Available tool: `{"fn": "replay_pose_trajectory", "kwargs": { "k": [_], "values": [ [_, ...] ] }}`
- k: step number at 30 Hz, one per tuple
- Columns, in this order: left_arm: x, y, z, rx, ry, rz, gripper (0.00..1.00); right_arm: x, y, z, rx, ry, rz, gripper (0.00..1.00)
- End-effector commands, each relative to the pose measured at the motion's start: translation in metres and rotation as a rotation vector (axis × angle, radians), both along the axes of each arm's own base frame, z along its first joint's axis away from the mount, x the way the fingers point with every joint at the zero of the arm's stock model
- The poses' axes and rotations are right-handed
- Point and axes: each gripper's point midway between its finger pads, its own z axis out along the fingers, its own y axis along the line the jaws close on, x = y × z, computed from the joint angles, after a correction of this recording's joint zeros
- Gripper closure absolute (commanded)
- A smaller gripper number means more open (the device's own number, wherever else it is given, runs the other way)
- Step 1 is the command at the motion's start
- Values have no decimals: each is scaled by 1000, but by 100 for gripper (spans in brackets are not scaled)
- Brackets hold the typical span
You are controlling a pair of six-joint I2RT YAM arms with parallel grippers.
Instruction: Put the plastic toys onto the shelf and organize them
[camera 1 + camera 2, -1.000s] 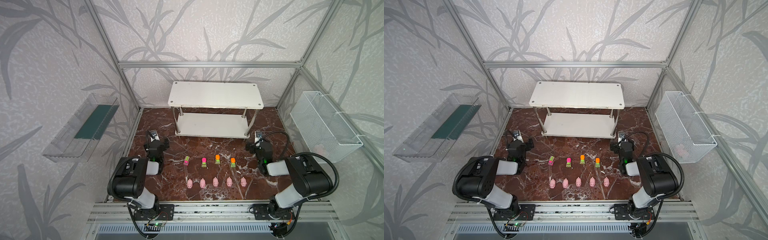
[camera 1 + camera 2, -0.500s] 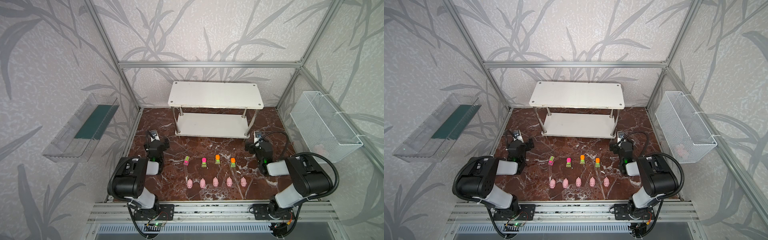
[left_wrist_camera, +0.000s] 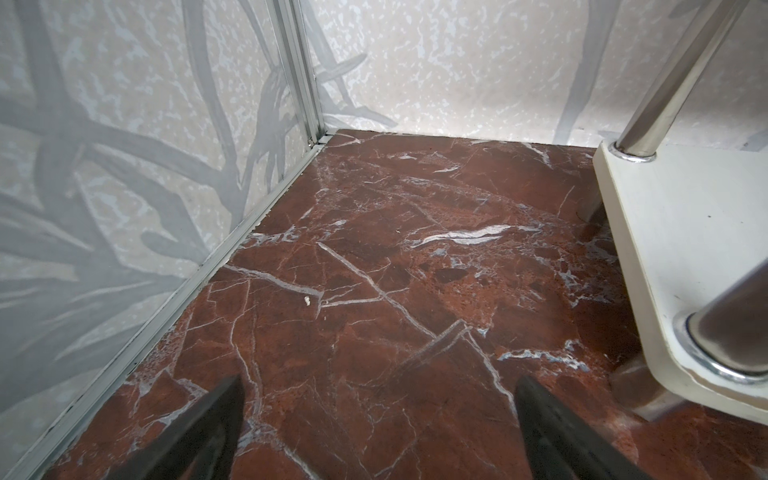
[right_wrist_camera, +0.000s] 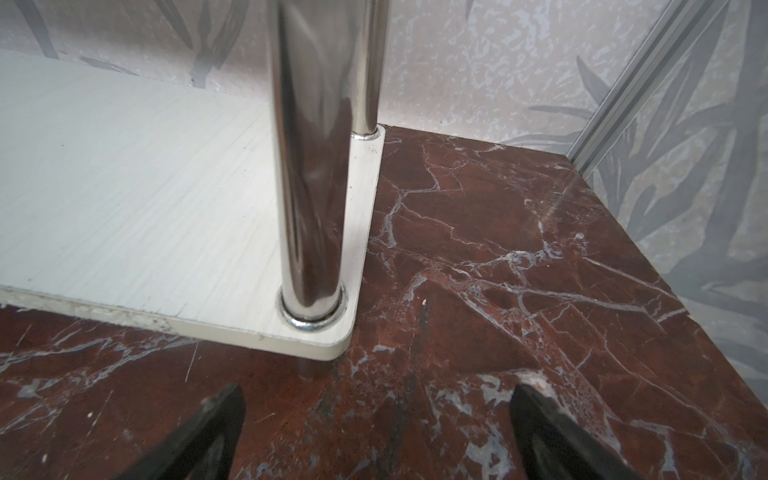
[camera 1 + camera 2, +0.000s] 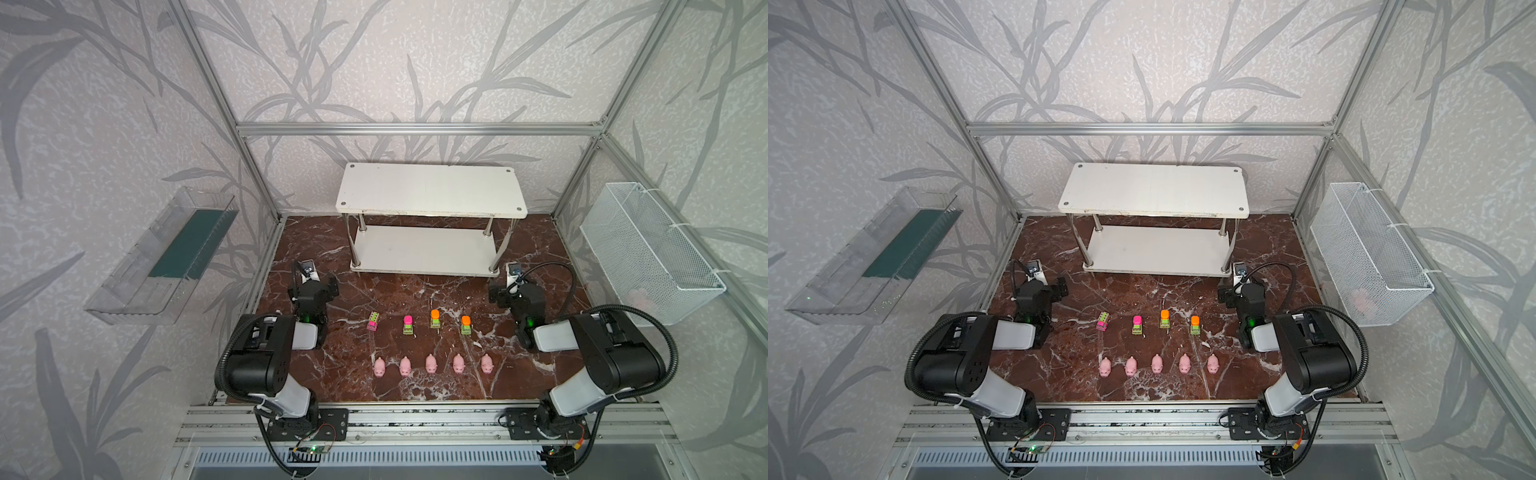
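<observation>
Table [image 5: 332, 374]: red-brown marble, white-veined.
My left fingers [image 3: 208, 432]: spread wide, holding nothing — shelf [image 3: 685, 249] corner just ahead.
My right fingers [image 4: 548, 432]: spread wide, holding nothing — chrome post [image 4: 311, 166] just ahead.
Toys [image 5: 408, 325]: cars [image 5: 434, 319] and pigs [image 5: 431, 363] in two rows on the table, between my fingers.

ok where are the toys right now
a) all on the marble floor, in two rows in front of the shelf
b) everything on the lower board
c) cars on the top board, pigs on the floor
a: in both top views the four cars and five pigs stand in two rows on the marble floor, and both boards of the shelf carry no toys.
</observation>
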Motion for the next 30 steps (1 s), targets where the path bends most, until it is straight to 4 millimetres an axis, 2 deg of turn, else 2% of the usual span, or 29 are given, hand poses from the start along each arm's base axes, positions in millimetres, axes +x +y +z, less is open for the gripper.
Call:
{"fn": "replay_pose_trajectory", "kwargs": {
  "k": [1, 6, 9, 13, 16, 19, 24, 30],
  "values": [
    [1, 2, 0, -3, -1, -5, 1, 6, 2, 9, 3, -21, 10, 1],
    [1, 1, 0, -3, 0, -6, 1, 6, 1, 10, 2, -25, 4, 1],
    [1, 2, 1, -3, -5, -5, 1, 6, -11, 14, 3, -27, -72, 1],
    [-2, 10, 21, -1, 24, 51, 1, 9, -9, 44, -4, 52, -61, 1],
    [5, 1, 32, 30, 80, 3, 2, 8, -11, 68, 17, -5, -81, 1],
    [0, 9, 53, 41, 30, 82, 2, 2, -17, 81, 42, 3, -121, 0],
    [-7, 8, 94, -72, -76, 130, 3, -21, -12, 90, 149, 49, -124, 4],
    [-10, -22, 131, -169, -82, 85, 3, -66, -13, 97, 283, 120, -156, 5]
  ]
}}
